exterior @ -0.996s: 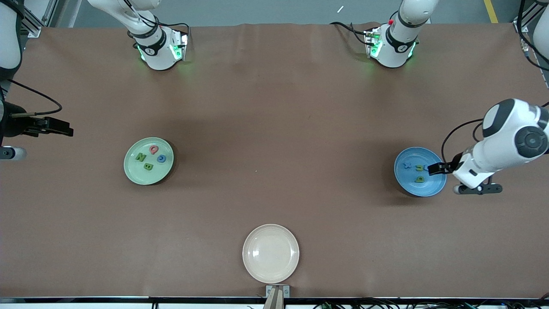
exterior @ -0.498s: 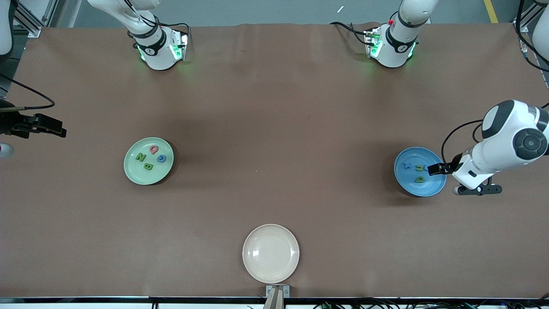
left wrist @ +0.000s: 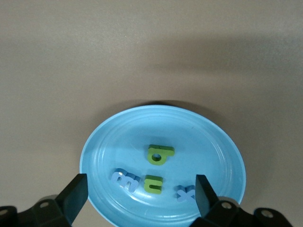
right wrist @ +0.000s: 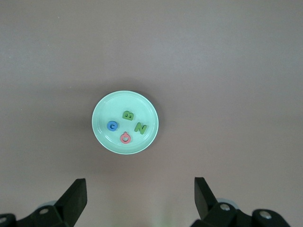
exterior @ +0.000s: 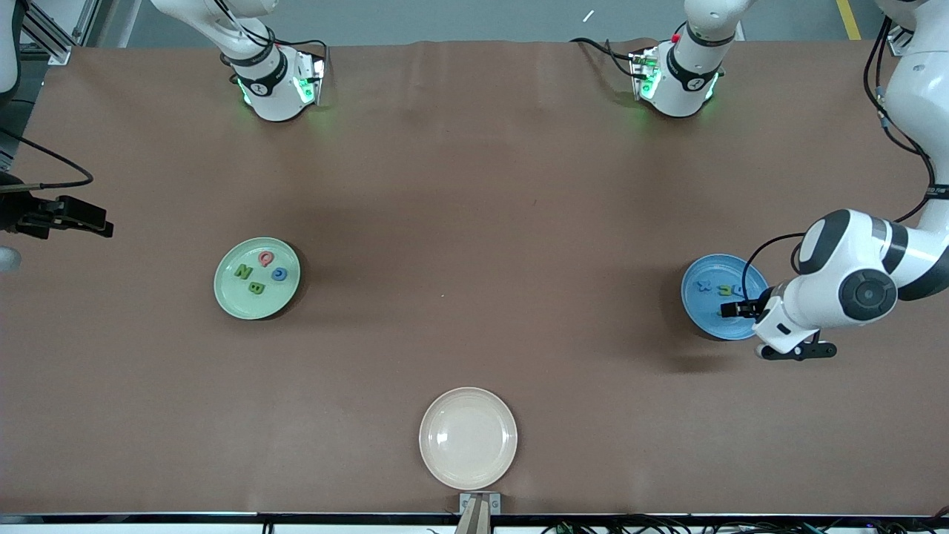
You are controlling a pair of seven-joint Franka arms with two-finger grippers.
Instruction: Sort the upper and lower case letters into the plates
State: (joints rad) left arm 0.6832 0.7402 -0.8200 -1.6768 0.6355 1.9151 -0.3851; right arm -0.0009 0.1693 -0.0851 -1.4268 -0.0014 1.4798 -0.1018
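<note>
The pale green plate [exterior: 237,298] holds a red letter [exterior: 265,258], a blue letter [exterior: 279,274] and two green letters [exterior: 242,272]. The right wrist view shows this plate [right wrist: 142,109] and its red letter [right wrist: 125,138]. The blue plate [exterior: 703,311] holds a blue x [exterior: 704,285]. The left wrist view shows the blue plate [left wrist: 199,139] with a green letter [left wrist: 160,154], a second green letter [left wrist: 154,184], a blue m [left wrist: 124,180] and the x [left wrist: 185,193]. My left gripper [exterior: 730,309] [left wrist: 139,198] is open and empty over the blue plate. My right gripper [exterior: 102,226] [right wrist: 137,198] is open and empty, held high at the right arm's end.
A cream-white dish [exterior: 468,437] lies empty near the table's front edge, nearer to the front camera than both plates. The arms' bases stand along the table's back edge. Brown tabletop stretches between the plates.
My left arm has swung so its gripper sits over a part of the blue plate closer to the camera. My right gripper drew back a little toward the table's end, then stayed still.
</note>
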